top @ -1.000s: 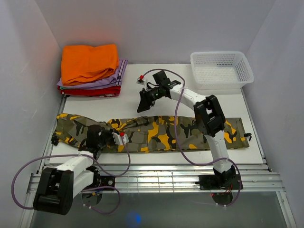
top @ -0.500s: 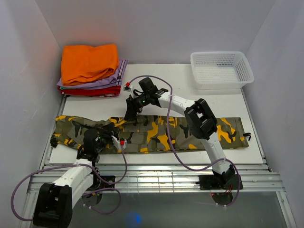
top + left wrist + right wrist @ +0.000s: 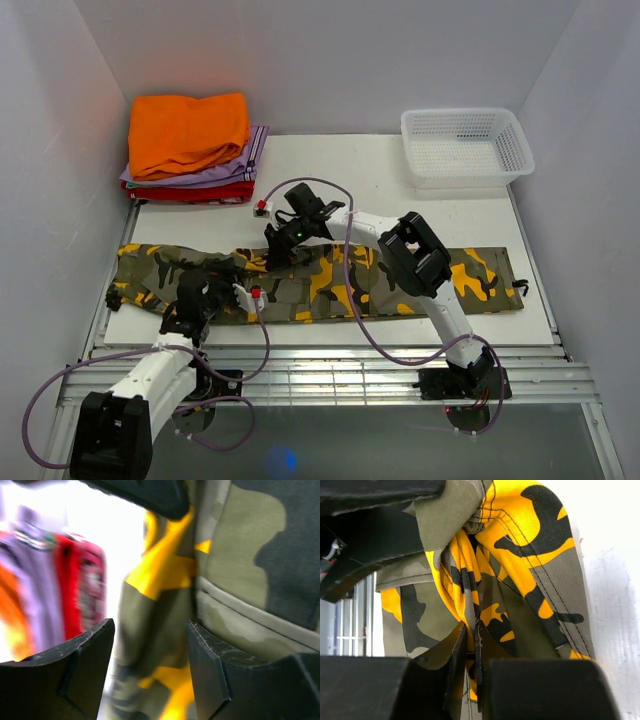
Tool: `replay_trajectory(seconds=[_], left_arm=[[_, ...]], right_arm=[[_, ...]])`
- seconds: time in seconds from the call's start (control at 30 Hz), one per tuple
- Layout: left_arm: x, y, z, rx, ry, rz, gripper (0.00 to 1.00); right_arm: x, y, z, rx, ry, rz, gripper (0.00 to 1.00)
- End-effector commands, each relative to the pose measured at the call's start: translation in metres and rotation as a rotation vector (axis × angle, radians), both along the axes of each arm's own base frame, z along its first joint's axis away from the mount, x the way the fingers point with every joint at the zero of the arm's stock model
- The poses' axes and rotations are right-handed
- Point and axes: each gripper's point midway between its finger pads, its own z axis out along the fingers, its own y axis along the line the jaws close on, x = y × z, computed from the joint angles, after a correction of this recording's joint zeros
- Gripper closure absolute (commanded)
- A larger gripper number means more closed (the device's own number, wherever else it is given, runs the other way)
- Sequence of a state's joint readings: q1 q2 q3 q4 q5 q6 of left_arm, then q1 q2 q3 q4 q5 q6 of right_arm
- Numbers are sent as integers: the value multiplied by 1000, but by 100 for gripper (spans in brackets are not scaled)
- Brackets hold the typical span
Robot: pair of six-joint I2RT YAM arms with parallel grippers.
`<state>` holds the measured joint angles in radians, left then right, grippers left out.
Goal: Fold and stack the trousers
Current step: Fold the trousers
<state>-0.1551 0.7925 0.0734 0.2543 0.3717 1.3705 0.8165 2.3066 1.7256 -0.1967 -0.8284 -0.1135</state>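
Note:
The camouflage trousers (image 3: 485, 280) lie stretched left to right across the white table, bunched into folds near their middle. My left gripper (image 3: 205, 292) hovers low over their left part. In the left wrist view its fingers (image 3: 210, 665) stand apart with loose cloth (image 3: 240, 555) beneath them and nothing pinched; the gripper (image 3: 150, 670) is open. My right gripper (image 3: 278, 248) is down on the upper edge of the trousers near the middle. In the right wrist view it (image 3: 472, 645) is shut on a raised fold of yellow and olive cloth (image 3: 530, 545).
A folded orange garment (image 3: 190, 130) tops a lilac and red pile (image 3: 190, 185) at the back left. A white mesh basket (image 3: 465, 145) stands at the back right. White walls close in both sides, and a metal rail (image 3: 320, 360) runs along the near edge.
My right gripper came down and leftward from above the table onto the trousers and shut on a fold. My left gripper opened and let go of the cloth it was pinching.

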Motion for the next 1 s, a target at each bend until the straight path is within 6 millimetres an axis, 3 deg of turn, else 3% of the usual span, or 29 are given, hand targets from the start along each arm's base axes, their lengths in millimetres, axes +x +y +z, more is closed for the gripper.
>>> replay_trajectory(seconds=[0.0, 0.03, 0.1, 0.13, 0.27, 0.33, 0.37, 0.4, 0.43, 0.47, 0.5, 0.53, 0.6, 0.7, 0.97], left_arm=[[-12, 10, -4, -109, 242, 128, 30], [-7, 8, 20, -164, 239, 141, 29], [-19, 5, 26, -218, 319, 145, 28], [-18, 3, 44, -269, 328, 157, 28], [-17, 2, 68, -453, 443, 283, 28], [-13, 3, 57, -505, 575, 366, 31], [-4, 4, 73, -578, 612, 410, 32], [-10, 3, 65, -596, 726, 445, 33], [-14, -11, 66, -649, 834, 395, 41], [-3, -2, 65, -712, 933, 439, 44], [-13, -5, 59, -748, 1059, 450, 46], [-12, -10, 60, -802, 1137, 423, 51], [-1, -1, 47, -886, 1282, 500, 52], [16, 8, 36, -926, 1356, 572, 48], [43, 17, 26, -814, 1263, 690, 36]], right_arm=[[4, 4, 12, 2, -97, 30, 88], [4, 3, 10, -6, -104, 26, 88], [5, 2, 7, -17, -126, 26, 89], [3, 1, 5, -23, -128, 29, 89], [-2, -1, 0, -41, -165, 27, 91], [-2, 0, 0, -41, -172, 27, 91], [-2, 1, 1, -39, -177, 26, 91], [-2, 1, 1, -39, -181, 26, 91], [-3, 2, 0, -43, -185, 25, 91], [-3, 1, 1, -42, -188, 23, 91], [-3, 0, -1, -48, -192, 19, 91], [-4, 0, -1, -52, -196, 17, 91], [-9, -2, 0, -42, -217, 29, 92], [-18, -2, -1, -44, -276, 64, 92], [-38, 6, -31, -160, -457, 142, 92]])
